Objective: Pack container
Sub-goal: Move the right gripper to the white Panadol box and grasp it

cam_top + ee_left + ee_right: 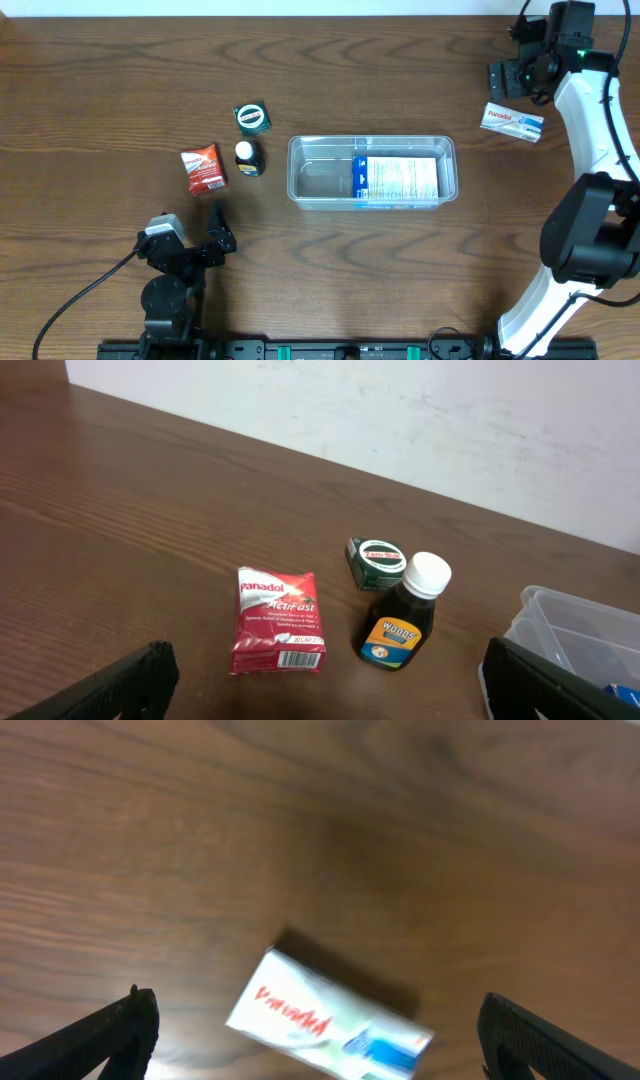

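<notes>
Looking down from overhead, you find the container point(320, 176) lying just right of the middle of the frame on the wooden table point(100, 80), long side running left to right. A white and blue box point(398, 179) lies flat inside its right half; the left half shows only clear plastic. In the left wrist view one corner of the container point(590, 625) shows at the right edge.

Your left gripper point(192, 230) sits in the lower left of the overhead frame with its jaws spread wide and nothing between them. In its own camera the two dark fingers point(125, 685) stand at the bottom corners, well apart. Beyond them lie three items, grouped left of the container:
- a red Panadol pack point(277, 622), flat on the table
- a dark Woods bottle point(403, 615) with a white cap, upright, just right of the pack
- a small green box point(375, 562) just beyond the bottle, apart from it

Your right gripper point(522, 85) is in the upper right corner of the overhead frame, jaws also fully apart and holding nothing. A white Panadol box point(512, 122) lies on the table just below it in that frame. The right wrist view is blurred; that box point(325, 1020) shows tilted at the bottom centre, between the two fingers point(110, 1035) but touching neither.
</notes>
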